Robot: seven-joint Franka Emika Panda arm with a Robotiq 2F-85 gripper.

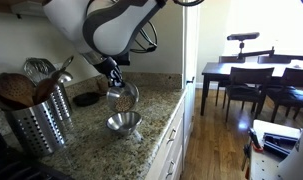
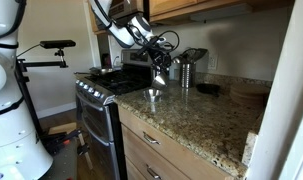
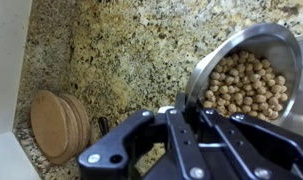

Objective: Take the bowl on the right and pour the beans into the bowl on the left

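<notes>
In an exterior view, a speckled granite worktop (image 1: 156, 120) runs from 7 o'clock toward 1 o'clock. The white arm (image 1: 111, 25) reaches down from 12 o'clock. Its gripper (image 1: 115, 84) is closed on the rim of the bean bowl (image 1: 120, 98), a small metal bowl held in the air and tipped. Directly below it, at 6 o'clock from it, the second bowl (image 1: 124, 123) sits on the worktop, apart from the raised one. The second bowl is empty. At 9 o'clock stands a metal utensil holder (image 1: 41, 122) with wooden spoons. A dark dining table (image 1: 253, 72) with chairs is in the background at 3 o'clock.

In an exterior view from another side, the arm (image 2: 119, 25) enters at 12 o'clock. The gripper (image 2: 157, 68) holds the bean bowl (image 2: 159, 78) above the second bowl (image 2: 153, 95), which rests near the worktop's (image 2: 206, 120) front edge. A stove (image 2: 99, 92) is at 9 o'clock of the bowls, and the utensil holder (image 2: 186, 70) is at 2 o'clock.

In the wrist view, the black gripper (image 3: 189, 118) fills 6 o'clock, clamped where the bean bowl's (image 3: 246, 75) rim meets it. The bowl at 3 o'clock is tilted and full of pale round beans. A stack of wooden discs (image 3: 56, 125) lies on the worktop (image 3: 121, 50) at 8 o'clock.
</notes>
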